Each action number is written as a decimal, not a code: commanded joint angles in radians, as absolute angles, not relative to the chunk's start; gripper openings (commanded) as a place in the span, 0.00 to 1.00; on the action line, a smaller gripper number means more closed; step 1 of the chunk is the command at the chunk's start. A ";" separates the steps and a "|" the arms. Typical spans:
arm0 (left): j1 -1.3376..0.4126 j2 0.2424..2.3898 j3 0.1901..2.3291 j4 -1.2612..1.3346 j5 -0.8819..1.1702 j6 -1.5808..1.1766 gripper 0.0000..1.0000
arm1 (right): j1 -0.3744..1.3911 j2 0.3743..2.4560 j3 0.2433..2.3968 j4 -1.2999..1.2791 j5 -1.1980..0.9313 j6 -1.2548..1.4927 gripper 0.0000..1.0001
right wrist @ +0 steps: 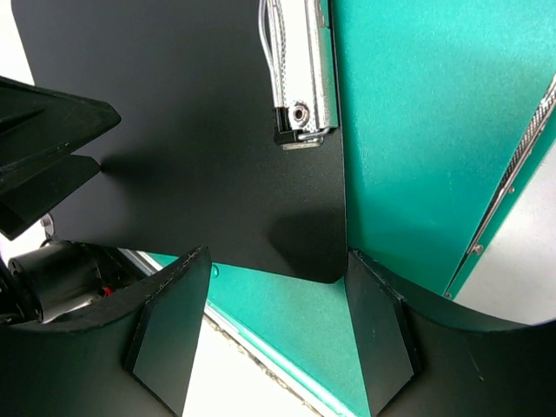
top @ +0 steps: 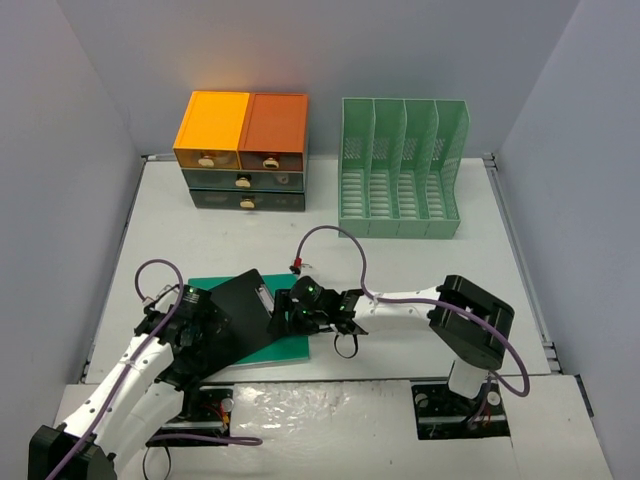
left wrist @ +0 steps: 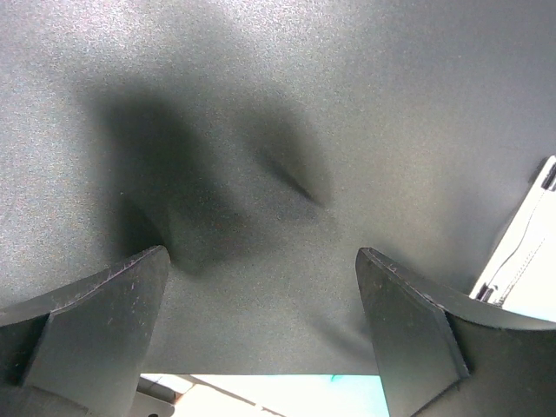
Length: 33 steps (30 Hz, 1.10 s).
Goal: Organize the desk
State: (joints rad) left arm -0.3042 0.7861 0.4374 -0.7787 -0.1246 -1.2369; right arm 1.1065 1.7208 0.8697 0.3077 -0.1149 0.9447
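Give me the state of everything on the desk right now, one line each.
Drawer unit: all drawers shut.
File rack: upright, slots empty.
Green folder: flat on the desk.
Black clipboard: flat on the folder, clip shut.
Left gripper: open above the clipboard.
Right gripper: open at the clipboard's corner.

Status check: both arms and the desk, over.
Both open: left gripper above the black clipboard, right gripper at its metal clip end. Clipboard lies on a green folder on the desk. Nothing seen blocking either arm.
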 commanded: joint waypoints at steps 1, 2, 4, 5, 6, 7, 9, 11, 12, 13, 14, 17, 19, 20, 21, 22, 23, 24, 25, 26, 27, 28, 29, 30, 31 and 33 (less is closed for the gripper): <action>-0.299 0.824 0.449 -0.791 -0.065 -1.249 0.86 | 1.105 1.750 0.929 0.357 -0.110 0.959 0.59; -0.299 0.827 0.450 -0.790 -0.064 -1.248 0.86 | 1.104 1.758 0.929 0.360 -0.111 0.959 0.56; -0.299 0.833 0.452 -0.786 -0.063 -1.245 0.86 | 1.103 1.771 0.926 0.372 -0.115 0.960 0.49; -0.299 0.834 0.453 -0.786 -0.063 -1.244 0.86 | 1.103 1.776 0.925 0.378 -0.119 0.961 0.43; -0.299 0.834 0.455 -0.787 -0.063 -1.243 0.86 | 1.102 1.780 0.924 0.382 -0.123 0.964 0.33; -0.299 0.834 0.456 -0.787 -0.063 -1.243 0.86 | 1.101 1.784 0.924 0.383 -0.125 0.966 0.25; -0.299 0.833 0.456 -0.786 -0.064 -1.241 0.86 | 1.101 1.795 0.927 0.383 -0.126 0.967 0.10; -0.299 0.835 0.456 -0.785 -0.064 -1.241 0.86 | 1.101 1.799 0.928 0.385 -0.124 0.965 0.00; -0.299 0.836 0.456 -0.787 -0.064 -1.240 0.86 | 1.103 1.799 0.929 0.387 -0.123 0.964 0.00; -0.299 0.835 0.456 -0.788 -0.065 -1.239 0.86 | 1.102 1.799 0.930 0.388 -0.122 0.963 0.00; -0.299 0.834 0.456 -0.790 -0.066 -1.238 0.86 | 1.102 1.799 0.930 0.388 -0.122 0.962 0.00; -0.299 0.824 0.460 -0.798 -0.069 -1.235 0.86 | 1.101 1.795 0.928 0.390 -0.120 0.962 0.00; -0.299 0.806 0.484 -0.819 -0.087 -1.218 0.86 | 1.101 1.793 0.928 0.387 -0.121 0.958 0.00; -0.299 0.795 0.501 -0.838 -0.099 -1.203 0.86 | 1.101 1.788 0.928 0.386 -0.120 0.957 0.00; -0.299 0.787 0.527 -0.853 -0.116 -1.185 0.86 | 1.101 1.784 0.929 0.384 -0.118 0.956 0.00; -0.299 0.781 0.557 -0.867 -0.134 -1.165 0.86 | 1.101 1.780 0.929 0.383 -0.116 0.954 0.00; -0.299 0.778 0.589 -0.883 -0.150 -1.151 0.86 | 1.101 1.774 0.932 0.378 -0.113 0.952 0.00; -0.299 0.778 0.621 -0.902 -0.163 -1.140 0.86 | 1.100 1.767 0.935 0.372 -0.110 0.950 0.00; -0.299 0.778 0.653 -0.919 -0.175 -1.127 0.86 | 1.099 1.759 0.939 0.364 -0.105 0.947 0.00; -0.300 0.780 0.686 -0.931 -0.185 -1.110 0.86 | 1.098 1.751 0.943 0.353 -0.100 0.941 0.00; -0.301 0.780 0.716 -0.942 -0.195 -1.093 0.86 | 1.096 1.742 0.948 0.341 -0.094 0.934 0.00; -0.301 0.777 0.738 -0.950 -0.203 -1.073 0.86 | 1.095 1.734 0.954 0.329 -0.090 0.928 0.00; -0.301 0.774 0.765 -0.956 -0.211 -1.051 0.86 | 1.093 1.724 0.960 0.316 -0.085 0.923 0.00; -0.301 0.769 0.806 -0.958 -0.213 -1.021 0.86 | 1.089 1.707 0.965 0.304 -0.078 0.920 0.00; -0.301 0.769 0.825 -0.953 -0.210 -0.999 0.88 | 1.085 1.699 0.968 0.297 -0.075 0.915 0.00; -0.302 0.791 0.891 -0.949 -0.199 -0.927 0.89 | 1.069 1.670 0.976 0.274 -0.066 0.907 0.00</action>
